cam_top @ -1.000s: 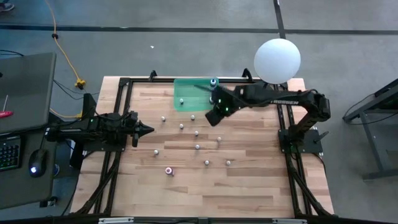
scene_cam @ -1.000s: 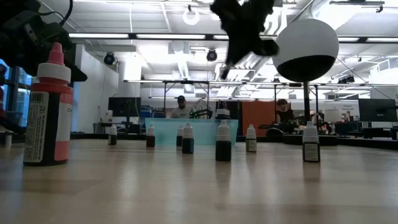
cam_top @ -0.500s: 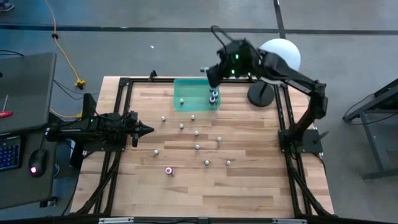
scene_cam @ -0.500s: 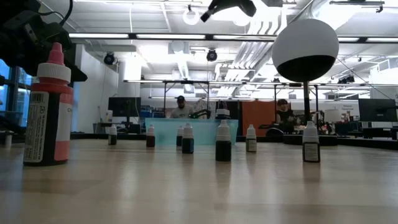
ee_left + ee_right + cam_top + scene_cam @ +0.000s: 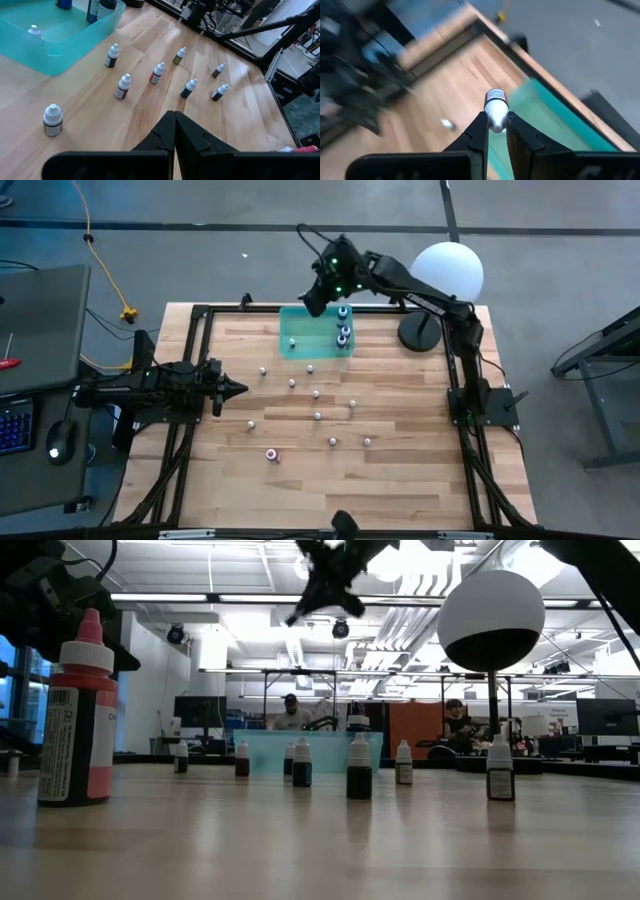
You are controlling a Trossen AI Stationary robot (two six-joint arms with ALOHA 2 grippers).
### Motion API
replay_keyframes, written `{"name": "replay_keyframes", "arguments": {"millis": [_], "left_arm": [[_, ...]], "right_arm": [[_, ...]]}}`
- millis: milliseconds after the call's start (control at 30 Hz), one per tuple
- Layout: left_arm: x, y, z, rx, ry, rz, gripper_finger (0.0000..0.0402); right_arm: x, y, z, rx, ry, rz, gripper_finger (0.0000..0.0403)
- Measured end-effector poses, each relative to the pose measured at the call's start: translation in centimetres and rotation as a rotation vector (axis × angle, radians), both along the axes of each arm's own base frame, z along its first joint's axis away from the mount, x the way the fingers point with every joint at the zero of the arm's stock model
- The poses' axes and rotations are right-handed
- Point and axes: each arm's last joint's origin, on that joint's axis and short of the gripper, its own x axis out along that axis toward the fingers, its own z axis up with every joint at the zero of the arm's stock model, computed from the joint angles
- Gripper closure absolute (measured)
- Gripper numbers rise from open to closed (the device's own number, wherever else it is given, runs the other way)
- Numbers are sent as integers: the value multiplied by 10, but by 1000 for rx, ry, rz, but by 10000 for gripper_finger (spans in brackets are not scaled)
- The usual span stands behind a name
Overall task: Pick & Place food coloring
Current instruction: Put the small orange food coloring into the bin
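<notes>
My right gripper (image 5: pixel 313 302) hangs high over the far left corner of the green tray (image 5: pixel 300 328), shut on a small white food coloring bottle (image 5: pixel 496 107). Four bottles stand in the tray, three at its right end (image 5: pixel 343 322) and one at its left (image 5: pixel 292 341). Several more bottles (image 5: pixel 317 416) stand upright on the wooden table, and a pink-capped one (image 5: pixel 271 454) stands nearer the front. My left gripper (image 5: pixel 236 389) waits shut at the table's left side, touching nothing. My right gripper pinches the bottle's cap between its two fingers (image 5: pixel 479 131). The bottle lies along the fingers and its bottom end (image 5: pixel 495 95) sticks out past the fingertips. The gripper slants down from above, and the bottle is clear of the tray and table.
A white globe lamp (image 5: pixel 447 272) stands on its dark base (image 5: pixel 418 333) at the far right corner. A black frame (image 5: pixel 190 380) borders the table. In the low view a tall red bottle (image 5: pixel 78 710) stands close to the camera. Bare wood lies along the near edge.
My right gripper has risen from well above the table beside the tray's near right corner, gone toward the far edge, then toward the table's left, rolling as it went. It now hangs above the tray's far left corner. The left arm has kept still.
</notes>
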Motion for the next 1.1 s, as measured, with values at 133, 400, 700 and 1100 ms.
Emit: {"name": "replay_keyframes", "arguments": {"millis": [133, 400, 700, 1100], "left_arm": [[0, 0, 0, 0, 0, 0, 401], [0, 0, 0, 0, 0, 0, 401], [0, 0, 0, 0, 0, 0, 401], [0, 0, 0, 0, 0, 0, 401]], "right_arm": [[11, -12, -44, 17, 114, 19, 362], [35, -9, -113, 45, 288, 64, 361], [50, 0, -146, 23, 370, 132, 360], [58, 20, -147, -252, 468, 354, 359]]}}
